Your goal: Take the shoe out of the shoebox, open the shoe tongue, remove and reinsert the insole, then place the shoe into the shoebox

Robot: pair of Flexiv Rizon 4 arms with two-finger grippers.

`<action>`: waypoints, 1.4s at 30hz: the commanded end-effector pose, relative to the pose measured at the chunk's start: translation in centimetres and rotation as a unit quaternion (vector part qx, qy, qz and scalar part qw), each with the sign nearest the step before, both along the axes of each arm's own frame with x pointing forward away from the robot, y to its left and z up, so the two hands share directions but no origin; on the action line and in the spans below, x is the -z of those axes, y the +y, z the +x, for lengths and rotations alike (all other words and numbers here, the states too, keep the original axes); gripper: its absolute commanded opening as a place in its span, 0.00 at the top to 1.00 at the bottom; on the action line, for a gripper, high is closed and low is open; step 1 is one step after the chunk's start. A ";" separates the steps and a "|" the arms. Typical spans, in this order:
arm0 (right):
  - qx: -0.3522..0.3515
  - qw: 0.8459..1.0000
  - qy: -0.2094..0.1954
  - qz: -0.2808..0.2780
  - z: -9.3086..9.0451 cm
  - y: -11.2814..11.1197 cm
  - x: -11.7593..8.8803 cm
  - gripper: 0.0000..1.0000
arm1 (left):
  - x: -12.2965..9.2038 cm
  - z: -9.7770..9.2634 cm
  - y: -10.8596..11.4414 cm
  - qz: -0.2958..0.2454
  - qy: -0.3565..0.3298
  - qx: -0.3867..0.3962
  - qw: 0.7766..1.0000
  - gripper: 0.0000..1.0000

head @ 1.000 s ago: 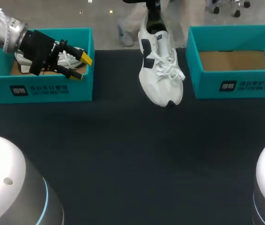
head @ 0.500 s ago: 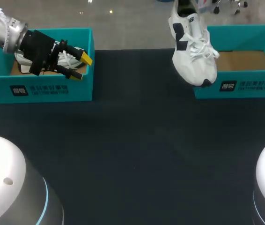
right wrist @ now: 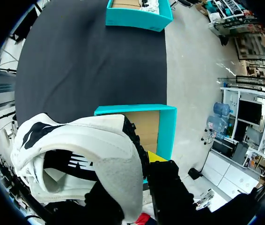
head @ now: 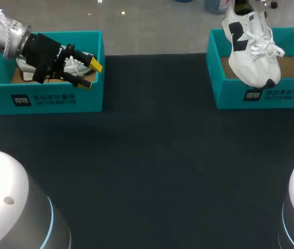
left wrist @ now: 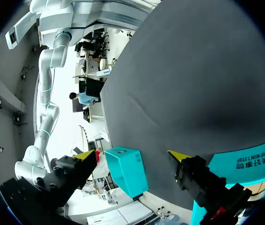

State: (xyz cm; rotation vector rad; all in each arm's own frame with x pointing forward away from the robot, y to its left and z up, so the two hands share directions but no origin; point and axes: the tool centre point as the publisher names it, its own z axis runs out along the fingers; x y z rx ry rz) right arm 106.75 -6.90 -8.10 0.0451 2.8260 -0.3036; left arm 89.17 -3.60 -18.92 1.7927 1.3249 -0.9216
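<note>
Right jaws clench the white shoe [head: 251, 46] by its heel, toe down over the front rim of the right shoebox [head: 264, 96]. Left jaws gape over the left shoebox [head: 43, 98], well apart.

Shoe [head: 252, 49] heel cut off overhead — 2nd shoe [head: 77, 65] (boxed) half-hidden.

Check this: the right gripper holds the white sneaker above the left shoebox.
Wrong box. The right gripper holds the white sneaker above the right shoebox, not the left one, as the head view shows.
</note>
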 end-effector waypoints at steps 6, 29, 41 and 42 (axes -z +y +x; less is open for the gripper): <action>-0.006 1.000 0.005 0.015 0.4 -0.6 -0.4 1.00 | -0.1 -0.1 0.0 0.002 -0.001 0.000 1.000 0.00; 0.002 1.000 0.003 0.017 1.0 -13.0 1.3 1.00 | -0.1 -0.1 0.0 0.002 -0.001 0.000 1.000 0.00; 0.042 0.998 0.039 0.012 0.4 -20.1 5.2 1.00 | -0.1 -0.1 0.0 0.002 -0.001 0.000 1.000 0.00; 0.055 0.997 0.043 0.015 0.5 -20.8 5.7 1.00 | -0.1 -0.1 0.0 0.002 -0.001 0.000 1.000 0.00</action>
